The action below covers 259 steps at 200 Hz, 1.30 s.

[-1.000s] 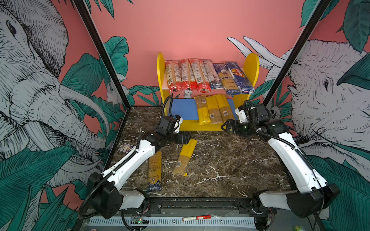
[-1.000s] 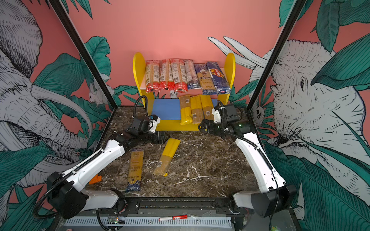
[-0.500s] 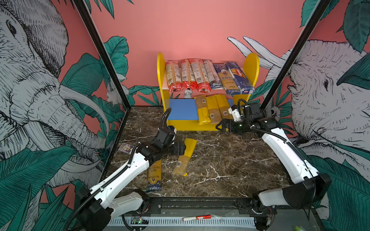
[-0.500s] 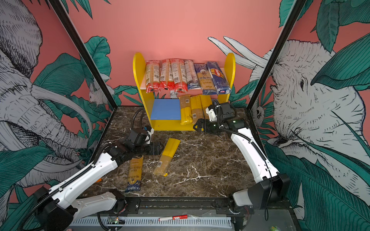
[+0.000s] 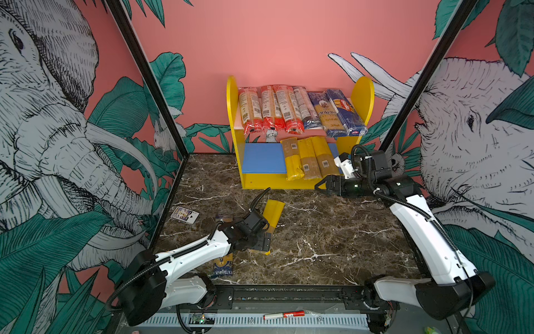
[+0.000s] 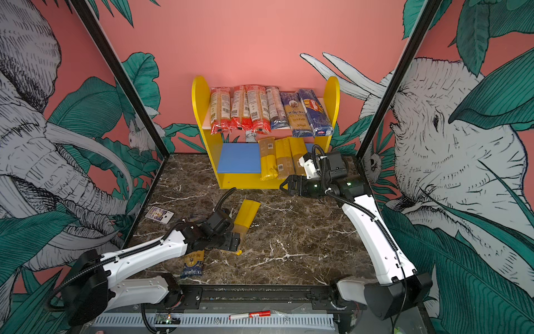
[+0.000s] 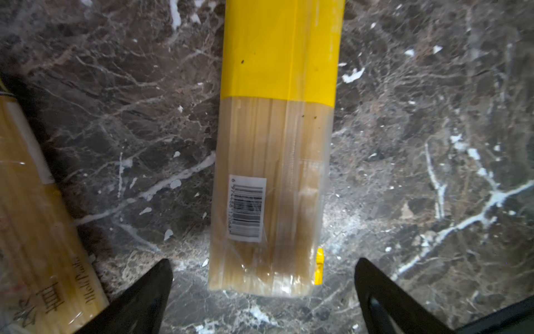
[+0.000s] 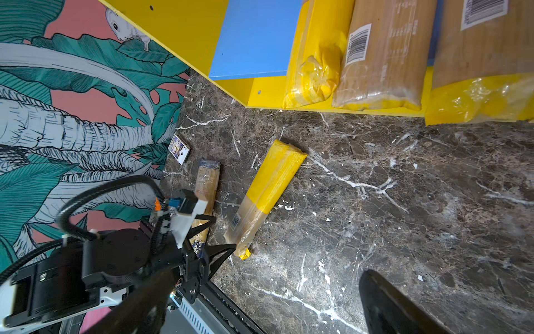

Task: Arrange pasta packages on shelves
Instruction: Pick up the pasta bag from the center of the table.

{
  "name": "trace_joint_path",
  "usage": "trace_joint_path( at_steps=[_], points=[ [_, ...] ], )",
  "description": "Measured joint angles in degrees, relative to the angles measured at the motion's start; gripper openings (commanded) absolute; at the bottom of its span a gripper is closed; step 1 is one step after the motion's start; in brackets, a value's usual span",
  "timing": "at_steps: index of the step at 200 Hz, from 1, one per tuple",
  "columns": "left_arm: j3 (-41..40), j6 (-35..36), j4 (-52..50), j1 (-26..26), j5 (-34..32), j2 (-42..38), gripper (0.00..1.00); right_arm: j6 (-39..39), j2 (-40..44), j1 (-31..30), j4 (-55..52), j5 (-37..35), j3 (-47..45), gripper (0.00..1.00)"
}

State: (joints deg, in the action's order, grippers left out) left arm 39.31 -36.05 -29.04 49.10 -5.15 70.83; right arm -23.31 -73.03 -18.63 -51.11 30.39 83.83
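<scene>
Three packs (image 8: 375, 57) lie side by side on the shelf's blue board (image 8: 254, 40), their ends overhanging its yellow front edge. On the table (image 8: 404, 202) a half-yellow pack (image 8: 268, 191) lies slanted. The left end effector (image 8: 226, 232), fingers spread, sits near its clear end, with a blue-ended pack (image 8: 206, 185) beside it.

Nine pasta packs (image 5: 291, 108) on shelves (image 5: 232, 115), two flat in front (half-yellow pack (image 5: 273, 212), blue-ended pack (image 5: 222, 264))

Bright even light, wrist views mostly sharp
</scene>
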Motion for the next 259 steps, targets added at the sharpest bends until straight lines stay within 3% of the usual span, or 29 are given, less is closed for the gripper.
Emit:
trace_joint_path(
  at_steps=[77,123,162,233,259],
  points=[
    [-0.5,2.2,8.7,0.0,0.7,8.1,0.99,-0.7,1.3,-1.6,-1.0,0.3,-3.3,0.99],
    [-1.7,2.2,11.6,0.0,1.7,9.8,0.92,-1.7,1.4,-5.3,-1.3,1.2,-6.4,0.99],
    [-2.4,2.0,13.2,0.0,1.2,10.5,0.66,-2.3,1.7,-7.1,-1.9,1.5,-7.8,0.99],
    [-4.1,0.9,17.2,0.0,1.7,8.3,0.0,-3.3,3.2,-7.2,-2.2,1.3,-8.2,0.99],
    [-5.4,0.9,16.3,0.0,2.2,5.7,0.0,-3.5,2.2,-7.2,-1.9,1.8,-7.9,0.99]
  ],
)
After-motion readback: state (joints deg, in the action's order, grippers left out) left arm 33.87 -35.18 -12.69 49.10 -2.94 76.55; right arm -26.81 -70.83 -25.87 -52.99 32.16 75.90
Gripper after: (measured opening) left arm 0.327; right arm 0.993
